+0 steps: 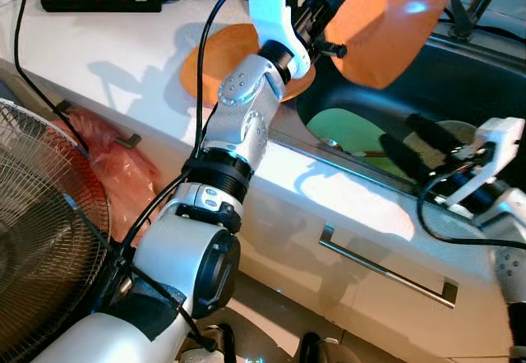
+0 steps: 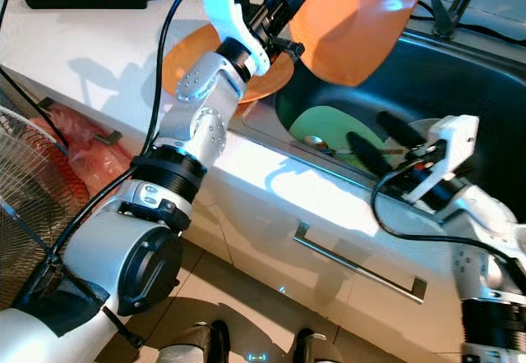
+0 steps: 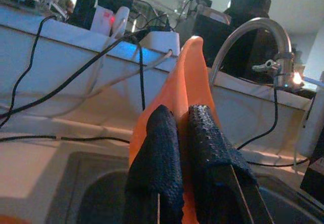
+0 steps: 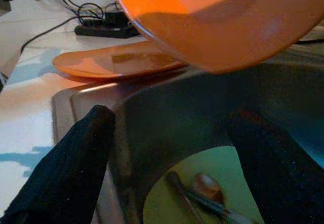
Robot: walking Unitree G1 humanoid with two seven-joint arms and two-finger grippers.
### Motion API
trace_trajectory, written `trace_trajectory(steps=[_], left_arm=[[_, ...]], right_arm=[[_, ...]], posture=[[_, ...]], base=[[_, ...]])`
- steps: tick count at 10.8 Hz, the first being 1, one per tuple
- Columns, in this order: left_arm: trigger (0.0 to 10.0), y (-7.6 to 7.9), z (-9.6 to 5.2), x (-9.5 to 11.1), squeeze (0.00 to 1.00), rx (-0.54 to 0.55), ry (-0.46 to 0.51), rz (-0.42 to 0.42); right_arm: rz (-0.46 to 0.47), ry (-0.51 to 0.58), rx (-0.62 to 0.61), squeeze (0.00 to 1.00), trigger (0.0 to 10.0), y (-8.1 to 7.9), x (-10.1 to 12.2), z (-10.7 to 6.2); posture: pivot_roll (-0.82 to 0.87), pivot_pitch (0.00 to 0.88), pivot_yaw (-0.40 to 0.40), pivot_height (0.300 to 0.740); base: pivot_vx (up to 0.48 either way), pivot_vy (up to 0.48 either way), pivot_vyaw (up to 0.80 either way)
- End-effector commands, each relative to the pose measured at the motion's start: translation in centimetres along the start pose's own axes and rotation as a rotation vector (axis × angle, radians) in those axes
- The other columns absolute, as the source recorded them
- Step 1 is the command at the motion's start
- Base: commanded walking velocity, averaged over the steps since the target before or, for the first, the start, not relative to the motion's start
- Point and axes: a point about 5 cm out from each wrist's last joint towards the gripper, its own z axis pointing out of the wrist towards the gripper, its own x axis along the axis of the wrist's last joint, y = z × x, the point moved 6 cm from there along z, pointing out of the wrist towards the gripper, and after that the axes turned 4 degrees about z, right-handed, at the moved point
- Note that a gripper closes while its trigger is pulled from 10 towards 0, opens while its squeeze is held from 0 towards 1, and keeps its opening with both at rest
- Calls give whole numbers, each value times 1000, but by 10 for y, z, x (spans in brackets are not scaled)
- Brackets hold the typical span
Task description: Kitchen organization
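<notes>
Jaws: left gripper (image 1: 322, 20) clamped on orange plate (image 1: 390, 18), lifted above sink (image 2: 460, 84). Right gripper (image 2: 380, 140) spread, empty, over sink. Second plate (image 1: 215, 55) on bench (image 1: 107, 59) beside sink: done. Green plate (image 2: 325, 129), cutlery (image 4: 202, 193) in sink: pending.

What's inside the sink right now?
The sink holds a green plate with cutlery on it. The right gripper and the orange plate in the left gripper hide the rest.

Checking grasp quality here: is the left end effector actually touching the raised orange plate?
Touching. In the left wrist view both black fingers press against the orange plate's rim from either side, with no gap showing.
</notes>
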Motion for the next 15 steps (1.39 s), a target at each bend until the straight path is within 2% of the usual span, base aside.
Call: trace_trajectory(steps=[1,2,3,4,7,9,15], left_arm=[[10000,8,1,-5,0,-33,-15,8],[10000,13,-2,-31,0,-39,-113,30],[10000,15,-4,-39,0,-43,-142,36],[10000,25,-7,-53,0,-74,-180,20],[10000,37,-10,-70,0,-108,-232,15],[10000,46,-16,-89,0,-118,-299,36],[10000,64,-31,-122,0,-149,-404,26]], right_arm=[[-24,-4,-25,0,10000,6,4,-7],[-35,-12,-43,0,10000,10,4,-12],[-38,-14,-48,0,10000,11,4,-13],[-44,-18,-59,0,10000,12,5,-17],[-56,-28,-70,0,10000,14,6,-21],[-60,-36,-74,0,10000,14,5,-21],[-81,-61,-118,0,10000,21,1,-25]], posture=[[-32,148,21,740],[-38,147,23,740],[-42,146,24,740],[-47,147,24,740],[-55,150,25,740],[-57,155,26,740],[-61,171,26,740]], base=[[0,0,0],[0,0,0],[0,0,0],[0,0,0],[0,0,0],[0,0,0],[0,0,0]])
